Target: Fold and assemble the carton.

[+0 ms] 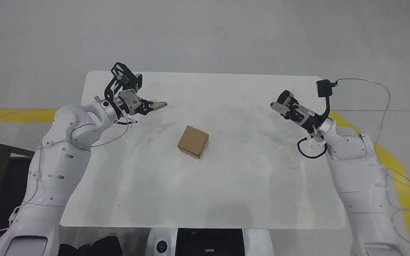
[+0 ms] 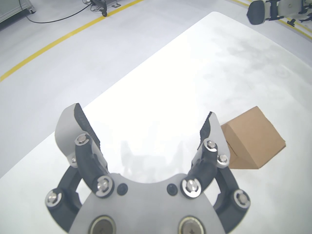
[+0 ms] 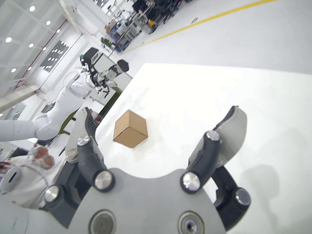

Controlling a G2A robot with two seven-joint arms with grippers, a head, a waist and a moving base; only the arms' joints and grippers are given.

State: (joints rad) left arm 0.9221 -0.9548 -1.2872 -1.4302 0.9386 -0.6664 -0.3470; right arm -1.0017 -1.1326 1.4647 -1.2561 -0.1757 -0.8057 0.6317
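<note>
I see the carton [image 1: 193,141] as a small brown box standing on the white worktop [image 1: 256,179], a little to the left of its middle and turned at an angle to the worktop's edges. From above its top face looks closed and flat. Nothing touches it. My left gripper [image 1: 154,106] hangs over the far-left part of the worktop, well apart from the carton and pointing toward the right. In the left wrist view, this gripper [image 2: 144,110] has its two fingers spread wide with nothing between them, and the carton [image 2: 253,138] sits on the worktop beyond one finger. My right gripper [image 1: 277,106] is over the right side of the worktop, also well apart from the carton, so the carton lies between the two grippers. In the right wrist view, this gripper [image 3: 159,110] is wide open as well and holds nothing, and the carton [image 3: 130,129] shows between its fingers farther off.
</note>
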